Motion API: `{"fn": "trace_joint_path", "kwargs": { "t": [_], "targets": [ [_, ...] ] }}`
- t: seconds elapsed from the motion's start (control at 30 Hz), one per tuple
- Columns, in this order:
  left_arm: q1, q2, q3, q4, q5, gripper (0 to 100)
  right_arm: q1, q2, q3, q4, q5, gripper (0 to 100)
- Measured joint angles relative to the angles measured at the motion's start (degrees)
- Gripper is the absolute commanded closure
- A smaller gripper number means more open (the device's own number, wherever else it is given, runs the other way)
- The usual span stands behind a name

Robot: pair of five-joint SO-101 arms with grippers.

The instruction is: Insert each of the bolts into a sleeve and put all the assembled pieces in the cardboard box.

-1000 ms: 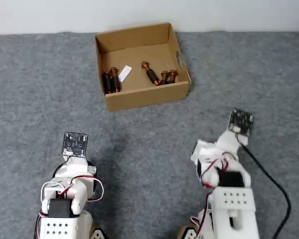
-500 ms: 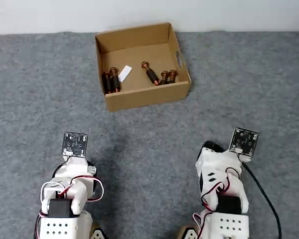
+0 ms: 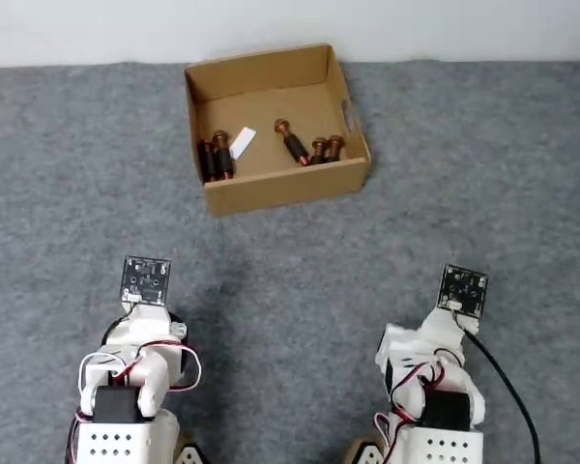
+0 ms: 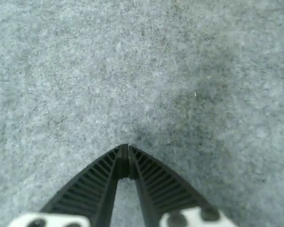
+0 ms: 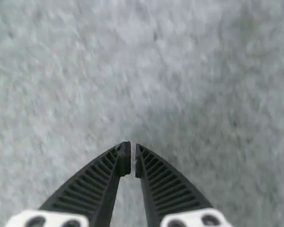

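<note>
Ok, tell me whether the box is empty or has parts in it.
Not empty. The cardboard box holds several dark pieces with copper-coloured heads lying on its floor, plus a white slip.

My two arms, this side of the cardboard box point(image 3: 280, 188), are white plastic. The left arm point(image 3: 130, 396) carries red and white wire loops point(image 3: 188, 372); the right arm point(image 3: 430, 406) trails a black cable point(image 3: 512, 396). Each wrist has a dark square circuit board point(image 3: 146, 280). The left gripper point(image 4: 128, 152) and right gripper point(image 5: 132, 151) have black ribbed fingers point(image 4: 102, 184) on white mounts point(image 4: 33, 221).
</note>
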State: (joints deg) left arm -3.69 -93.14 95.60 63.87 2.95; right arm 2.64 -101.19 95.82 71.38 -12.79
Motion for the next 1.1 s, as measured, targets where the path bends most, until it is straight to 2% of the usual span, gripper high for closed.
{"fn": "trace_joint_path", "kwargs": {
  "t": [0.23,0.33,1.1],
  "targets": [
    [0.0,0.0,0.0,0.0,0.0,99,10.5,-0.1,0.0,2.3,0.0,99.0],
    [0.0,0.0,0.0,0.0,0.0,99,12.7,-0.1,0.0,2.3,0.0,99.0],
    [0.0,0.0,0.0,0.0,0.0,99,13.2,-0.1,0.0,2.3,0.0,99.0]
  ]
}}
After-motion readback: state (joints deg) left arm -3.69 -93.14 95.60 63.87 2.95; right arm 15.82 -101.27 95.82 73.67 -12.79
